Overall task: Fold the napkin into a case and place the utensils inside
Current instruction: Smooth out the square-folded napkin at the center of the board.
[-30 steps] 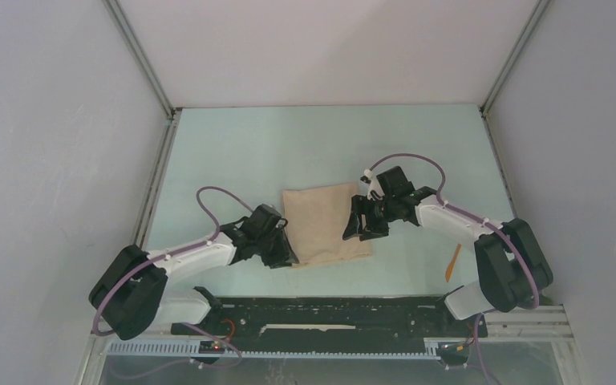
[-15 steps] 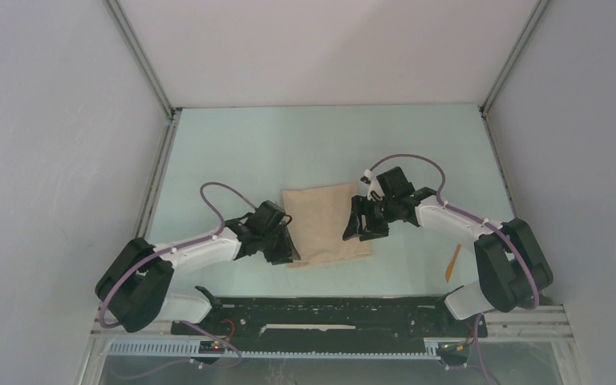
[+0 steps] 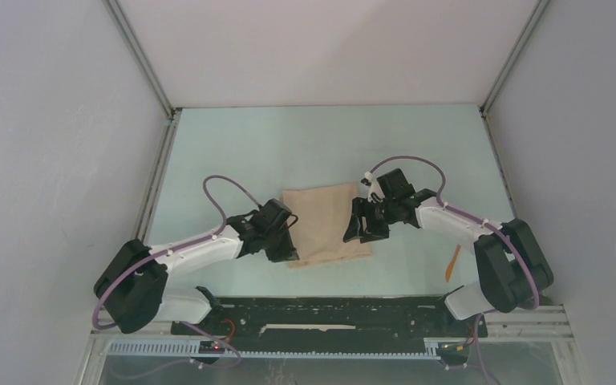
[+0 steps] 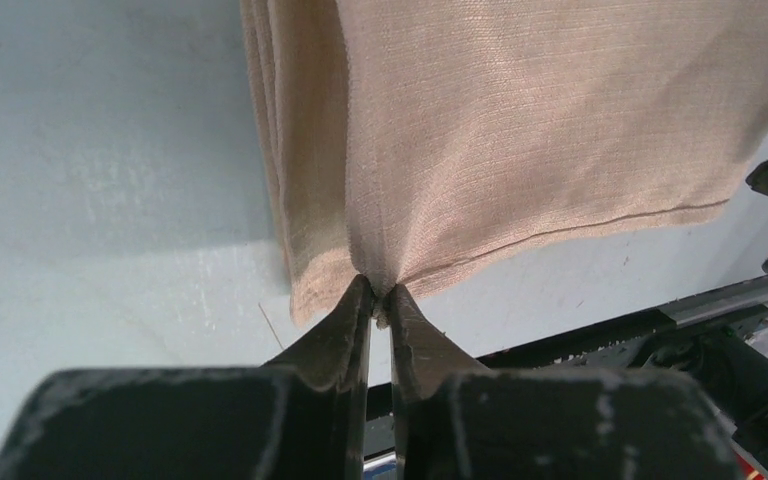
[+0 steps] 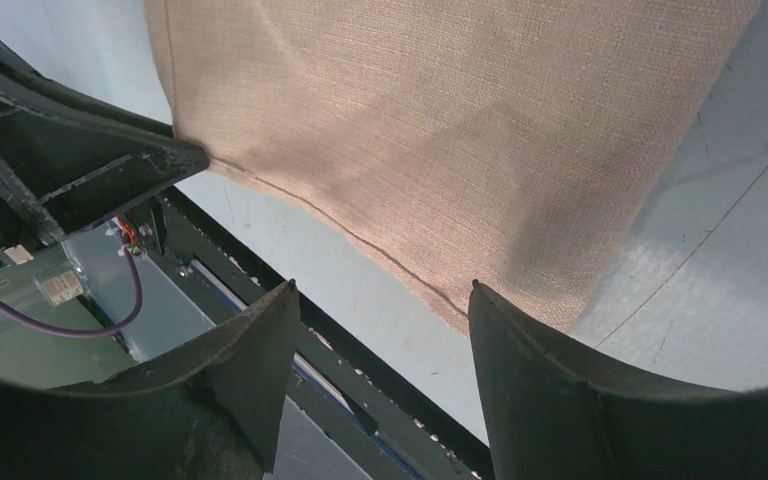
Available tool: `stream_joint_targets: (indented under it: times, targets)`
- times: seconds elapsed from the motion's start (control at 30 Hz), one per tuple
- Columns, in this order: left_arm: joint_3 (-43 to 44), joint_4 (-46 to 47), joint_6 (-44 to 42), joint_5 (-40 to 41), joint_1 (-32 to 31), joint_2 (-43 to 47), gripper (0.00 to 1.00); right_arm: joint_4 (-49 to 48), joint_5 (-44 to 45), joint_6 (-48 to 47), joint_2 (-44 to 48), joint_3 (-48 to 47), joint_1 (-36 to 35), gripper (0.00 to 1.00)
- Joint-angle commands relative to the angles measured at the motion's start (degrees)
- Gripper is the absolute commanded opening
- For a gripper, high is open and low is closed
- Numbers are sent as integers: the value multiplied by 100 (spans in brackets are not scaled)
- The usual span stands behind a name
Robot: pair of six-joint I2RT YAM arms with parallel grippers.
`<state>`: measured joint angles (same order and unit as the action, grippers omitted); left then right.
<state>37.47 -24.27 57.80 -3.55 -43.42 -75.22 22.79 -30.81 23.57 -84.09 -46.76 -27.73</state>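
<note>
The beige-tan napkin (image 3: 325, 220) lies folded in a rectangle of several layers at the table's middle. My left gripper (image 3: 287, 250) sits at its near-left corner. In the left wrist view its tips (image 4: 380, 295) are shut on the top layer of the napkin (image 4: 520, 130), pinching it up into a small peak. My right gripper (image 3: 361, 233) hovers at the cloth's right edge, open, with nothing between its fingers (image 5: 382, 287) and the napkin (image 5: 440, 130) under it. One orange-brown utensil (image 3: 452, 262) lies on the table by the right arm's base.
A black rail (image 3: 329, 309) runs along the table's near edge just in front of the napkin's near hem. Grey walls close in the left, right and back sides. The left gripper's dark finger (image 5: 90, 165) shows in the right wrist view beside the cloth.
The left gripper slid a little toward the napkin's near-left corner and its jaws closed onto the cloth. The right arm has not moved.
</note>
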Motion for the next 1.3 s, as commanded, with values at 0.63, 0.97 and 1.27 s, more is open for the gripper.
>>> stream_joint_targets:
  times: [0.63, 0.97, 1.27]
  targets:
    - [-505, 132, 30, -159, -74, 269, 19, -461, 39, 235, -569, 2, 56, 71]
    - [-504, -304, -403, 120, -73, 1229, 44, -263, 222, 90, -652, 1, 98, 70]
    - [-425, -643, -590, 302, -32, 1412, 58, -170, 0, 127, -279, -105, -114, 71]
